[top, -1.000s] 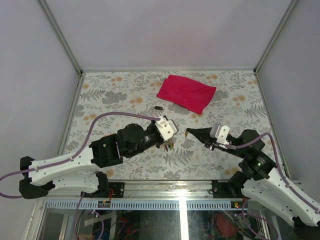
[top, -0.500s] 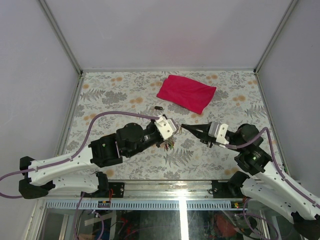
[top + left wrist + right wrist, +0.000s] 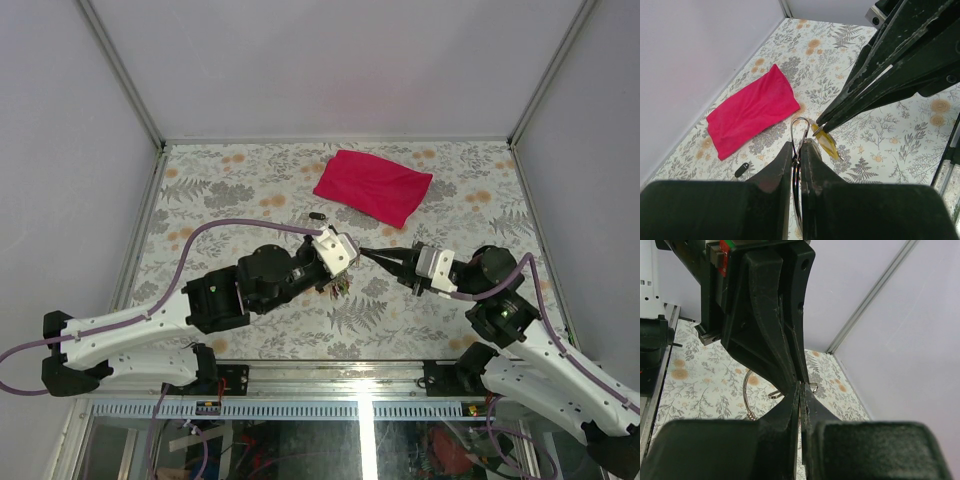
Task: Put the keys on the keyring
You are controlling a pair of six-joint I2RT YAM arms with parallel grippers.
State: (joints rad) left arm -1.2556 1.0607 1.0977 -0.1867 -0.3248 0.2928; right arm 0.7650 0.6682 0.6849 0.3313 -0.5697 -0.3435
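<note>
Floral-patterned bench (image 3: 220, 185), enclosed by pale lilac walls (image 3: 330, 60); magenta cloth (image 3: 373, 187) at far centre. Jaws of the left gripper (image 3: 800, 146) clench the keyring (image 3: 798, 122) above mid-bench. Jaws of the right gripper (image 3: 819, 121) clench the yellow key (image 3: 826, 144) at the ring.

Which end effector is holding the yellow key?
The right end effector: its shut tips pinch the yellow key at the keyring, whereas the left end effector grips the keyring itself.

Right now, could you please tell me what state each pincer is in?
Left pincer: closed, holding the keyring.
Right pincer: closed, holding the yellow key against the keyring.
</note>
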